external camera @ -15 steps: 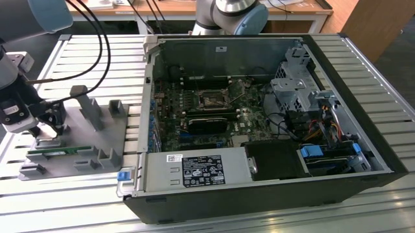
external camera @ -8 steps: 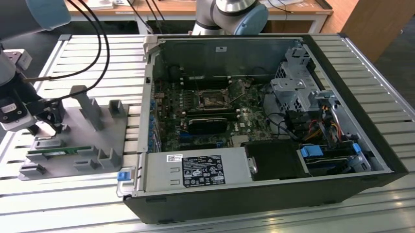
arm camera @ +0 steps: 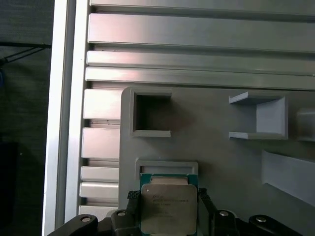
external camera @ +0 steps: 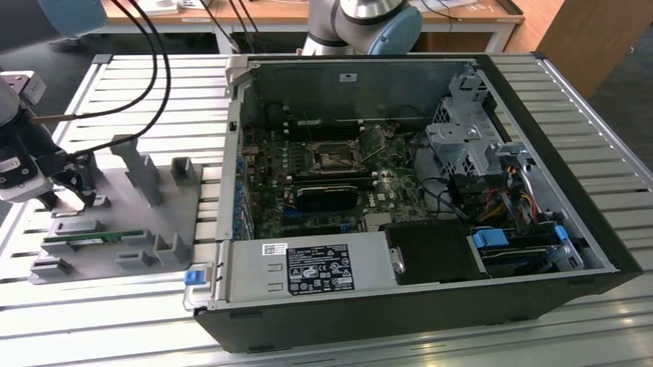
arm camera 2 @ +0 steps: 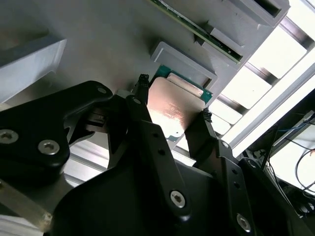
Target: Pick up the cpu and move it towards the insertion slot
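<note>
Silvery metal tops the cpu (arm camera: 169, 206), which lies at a shallow pocket (arm camera: 167, 166) near one edge of the grey holder plate (arm camera: 221, 162), its green rim showing in both wrist views. The gripper (arm camera: 168, 196) is closed on the chip, its black fingers (arm camera 2: 205, 118) pressed against two opposite edges. A green memory stick (external camera: 87, 238) rests on the same plate. The insertion slot (external camera: 335, 159) sits well apart from the plate, inside the open computer case (external camera: 571, 252) on the exterior view's right.

Black claw (arm camera 2: 174, 98), silver screws (arm camera 2: 177, 198), grey arm (external camera: 352, 19), blue joint caps (external camera: 403, 34)
</note>
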